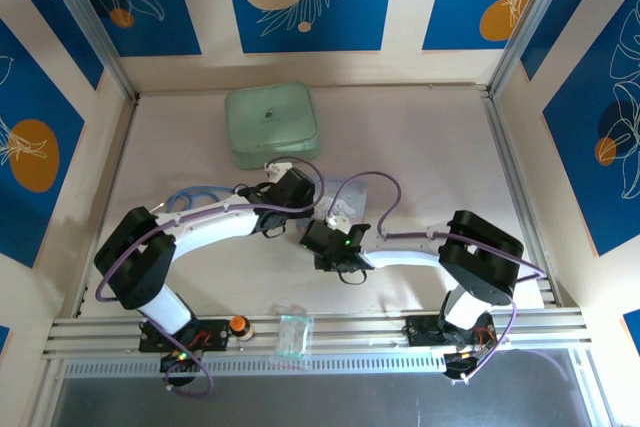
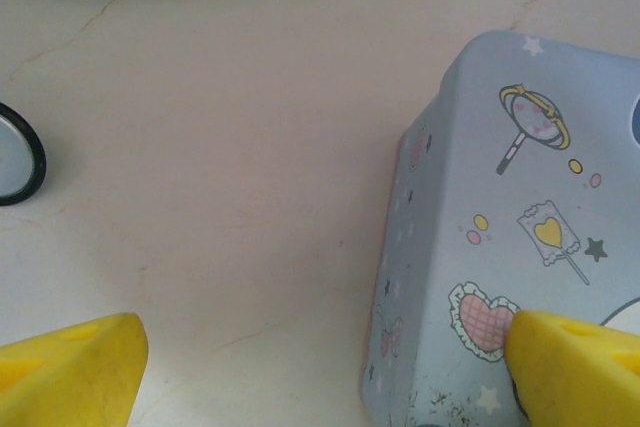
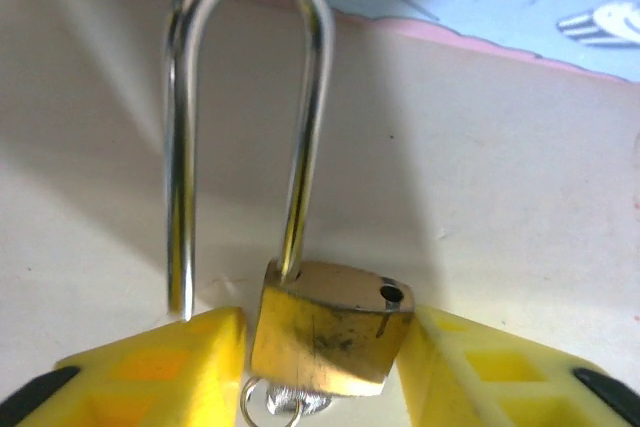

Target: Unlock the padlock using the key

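— On the table (image 1: 430, 147), what is biggest?
— The pale green box (image 1: 272, 125), at the far side. Nearer, between the ends of the two arms, sits a lavender tin (image 2: 470, 197) printed with hearts and stars.
— And the left gripper (image 2: 322, 347)?
— Its jaws are spread wide. One yellow finger (image 2: 575, 367) lies over a corner of the tin's lid, and the other is out over bare table.
— The right gripper (image 3: 328, 325)?
— It is down by the tin's edge, with a yellow finger close on each side of the padlock (image 3: 320, 342). Whether they press on it, I cannot tell.
— How does the padlock look?
— It has a brass body, tilted. The shackle (image 3: 305, 97) stands open: one leg sits in the body, the other hangs free beside it, and its empty hole shows on top. The bend is hooked through something at the tin's edge.
— The key (image 3: 300, 405)?
— It is at the bottom end of the body, a bit of pale metal beside a small ring (image 3: 258, 409), mostly cut off by the frame.
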